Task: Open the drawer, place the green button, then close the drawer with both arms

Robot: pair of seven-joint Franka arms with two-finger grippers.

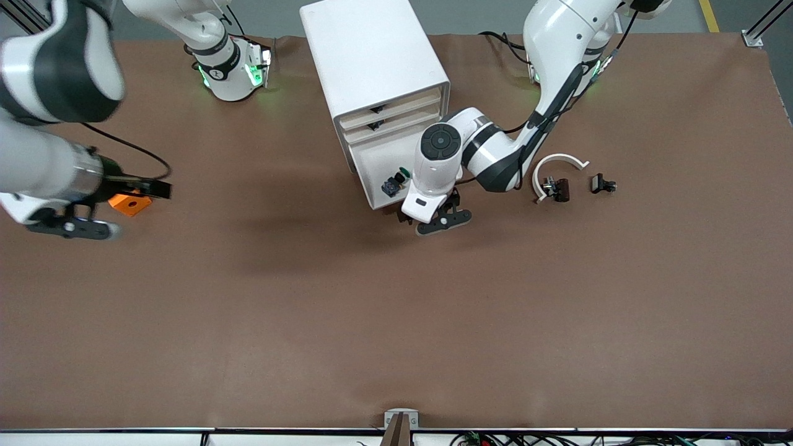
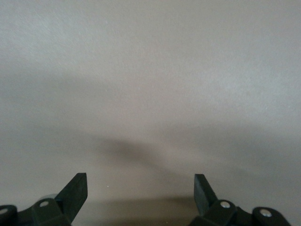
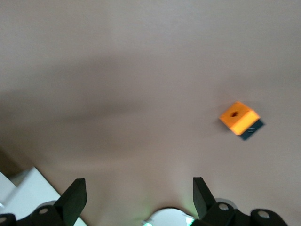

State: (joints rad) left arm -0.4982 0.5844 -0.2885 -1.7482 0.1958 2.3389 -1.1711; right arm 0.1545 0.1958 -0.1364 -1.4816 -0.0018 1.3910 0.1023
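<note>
1 button (image 1: pixel 394 183) in open drawer (image 1: pixel 376 166) | left tool (image 2: pixel 141 195) agape at drawer front

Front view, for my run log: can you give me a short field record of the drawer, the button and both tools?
drawer: pulled out of the cabinet, third from top
button: lying in the drawer, green cap visible
left tool: open, empty, over the table by the drawer's front
right tool: open, empty, raised near the orange cube at the right arm's end
step left: drawer not yet closed
</note>
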